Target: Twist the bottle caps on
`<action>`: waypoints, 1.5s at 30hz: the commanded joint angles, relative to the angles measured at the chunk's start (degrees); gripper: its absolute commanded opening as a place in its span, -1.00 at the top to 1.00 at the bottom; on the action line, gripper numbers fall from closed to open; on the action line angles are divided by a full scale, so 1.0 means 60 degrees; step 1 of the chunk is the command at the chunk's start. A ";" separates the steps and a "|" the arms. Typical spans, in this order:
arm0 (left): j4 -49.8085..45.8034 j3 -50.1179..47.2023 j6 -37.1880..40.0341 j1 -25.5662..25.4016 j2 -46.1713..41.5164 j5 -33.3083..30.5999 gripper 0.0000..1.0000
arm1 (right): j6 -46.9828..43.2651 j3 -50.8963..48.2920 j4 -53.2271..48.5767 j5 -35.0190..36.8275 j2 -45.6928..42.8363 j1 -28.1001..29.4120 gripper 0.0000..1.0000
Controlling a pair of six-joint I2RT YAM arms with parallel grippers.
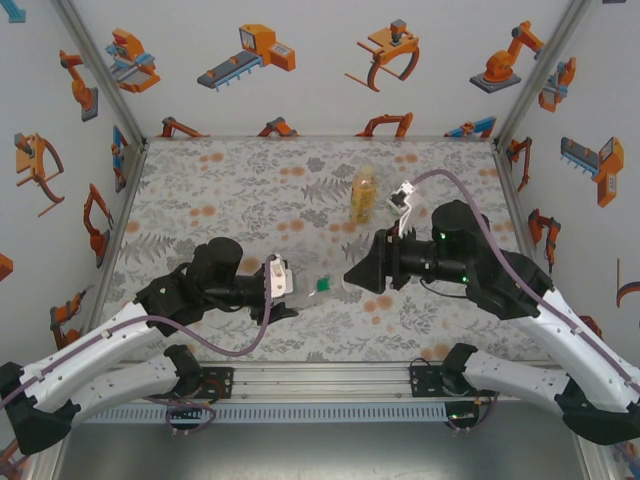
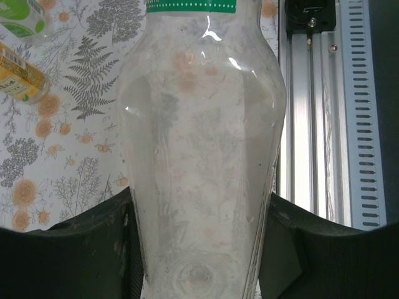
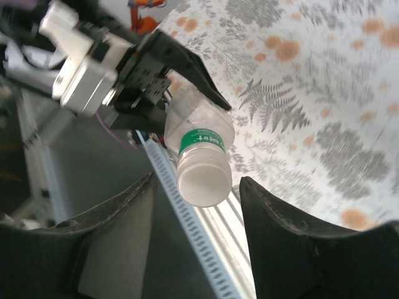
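Your left pincer [image 2: 201, 205] is clenched on the clear bottle [image 2: 199, 124], held sideways over the worktop [image 1: 220, 180]. Your right pincer [image 3: 196, 187] stands released around its white cap [image 3: 202, 176] (not touching it). Likely mid-tightening: next, close squarely on the cap and twist without tilting.

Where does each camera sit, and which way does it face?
Top external: above and behind, facing down at the table; left arm, right arm show.
Left wrist: looks along the left claw at the clear bottle it grips.
Right wrist: faces the white cap; the open right claw flanks it.
Shared: both wrist views see the clear bottle.
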 commanded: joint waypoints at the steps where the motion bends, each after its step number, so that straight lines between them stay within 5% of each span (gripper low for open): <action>1: -0.0102 0.0086 -0.0130 -0.0024 -0.0185 0.0515 0.96 | -0.4044 0.0085 0.0383 -0.1866 -0.0060 -0.0007 -0.16; 6: -0.0197 0.0140 -0.0235 -0.0020 -0.0255 0.0625 0.96 | -0.7030 0.0464 -0.0464 -0.3055 0.0228 -0.0008 -0.25; 13: -0.0213 0.0149 -0.0388 -0.0020 -0.0399 0.0732 0.96 | -0.7956 0.0306 -0.0436 -0.3296 0.0532 -0.0014 -0.27; 35: -0.0161 0.0148 -0.0427 -0.0024 -0.0380 0.0764 0.96 | -0.7669 -0.0556 0.0364 -0.3296 0.0431 -0.0002 0.16; 45: -0.0071 0.0093 -0.0405 -0.0024 -0.0387 0.0673 0.96 | -0.4932 -0.1123 0.1573 -0.2536 0.0314 -0.0003 0.74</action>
